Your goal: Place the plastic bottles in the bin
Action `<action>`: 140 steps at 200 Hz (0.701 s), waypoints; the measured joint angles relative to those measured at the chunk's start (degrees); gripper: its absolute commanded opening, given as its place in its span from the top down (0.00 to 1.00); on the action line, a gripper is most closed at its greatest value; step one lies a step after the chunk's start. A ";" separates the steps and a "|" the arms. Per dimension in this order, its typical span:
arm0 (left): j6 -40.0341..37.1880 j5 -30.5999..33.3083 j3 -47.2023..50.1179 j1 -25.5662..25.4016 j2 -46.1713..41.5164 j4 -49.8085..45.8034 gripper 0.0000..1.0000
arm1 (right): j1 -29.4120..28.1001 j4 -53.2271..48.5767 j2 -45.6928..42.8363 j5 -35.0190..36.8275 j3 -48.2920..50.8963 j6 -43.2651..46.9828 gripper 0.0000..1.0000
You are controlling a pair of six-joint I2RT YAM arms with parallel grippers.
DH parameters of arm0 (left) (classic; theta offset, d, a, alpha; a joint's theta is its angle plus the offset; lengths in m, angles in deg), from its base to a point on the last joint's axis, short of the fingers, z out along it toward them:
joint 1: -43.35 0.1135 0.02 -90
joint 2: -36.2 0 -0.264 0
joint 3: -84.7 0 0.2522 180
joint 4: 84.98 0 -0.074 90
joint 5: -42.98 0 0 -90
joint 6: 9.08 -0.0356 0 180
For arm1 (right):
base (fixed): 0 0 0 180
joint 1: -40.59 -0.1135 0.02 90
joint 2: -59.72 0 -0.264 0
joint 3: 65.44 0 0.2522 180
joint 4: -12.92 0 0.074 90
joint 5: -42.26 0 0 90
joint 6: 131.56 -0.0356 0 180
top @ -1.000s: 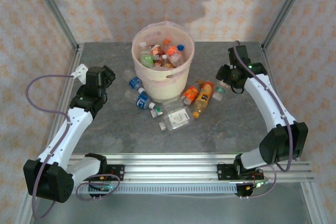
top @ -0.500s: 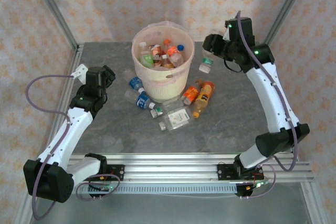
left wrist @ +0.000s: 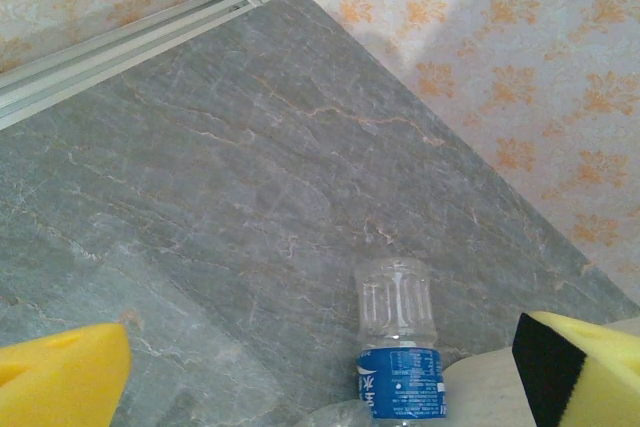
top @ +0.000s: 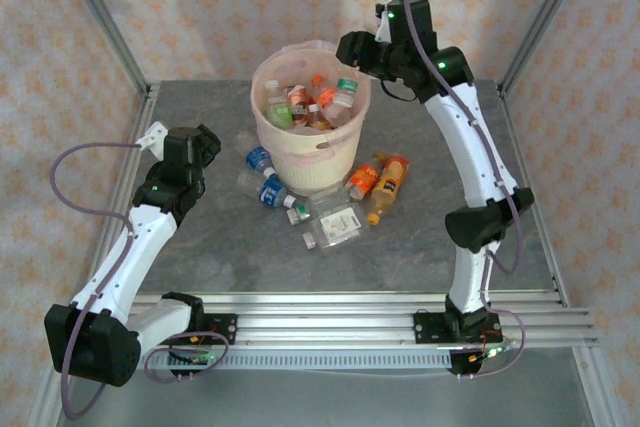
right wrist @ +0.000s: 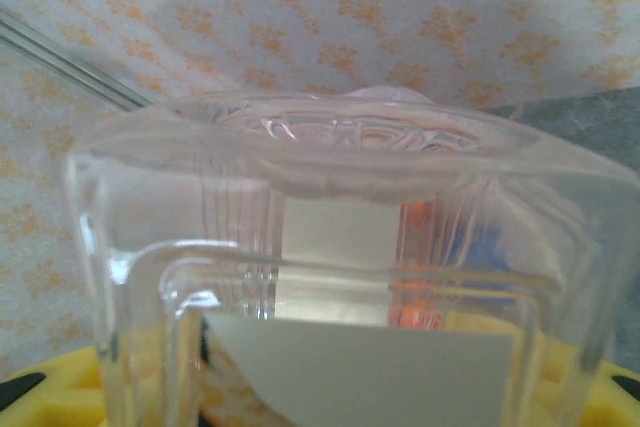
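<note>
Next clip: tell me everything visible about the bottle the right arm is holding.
The bottle is small and made of clear plastic, with a green cap and a pale label. Up close its walls look ribbed and squarish. It hangs cap-down from the right gripper, whose jaws are shut on its base end. It sits inside the right rim of the bin. Whether it touches anything inside cannot be told.

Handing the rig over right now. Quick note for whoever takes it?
Left gripper: open, holding nothing, near a blue-label bottle on the table.
Right gripper: shut on a clear green-capped bottle, held over the bin.
Done: several bottles lie in the bin.
Left: drop this one, then clear the rest lying in front of the bin, including two orange bottles.
</note>
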 measured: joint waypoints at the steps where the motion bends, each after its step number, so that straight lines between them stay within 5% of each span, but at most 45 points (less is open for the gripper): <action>1: 0.00 0.00 0.00 0.00 0.00 0.00 0.00 | 0.00 0.02 0.13 -0.02 -0.15 0.00 0.62; 140: -0.02 -0.02 0.00 0.00 0.00 0.00 0.00 | -4.92 -0.39 15.08 -2.56 -10.75 -1.51 0.62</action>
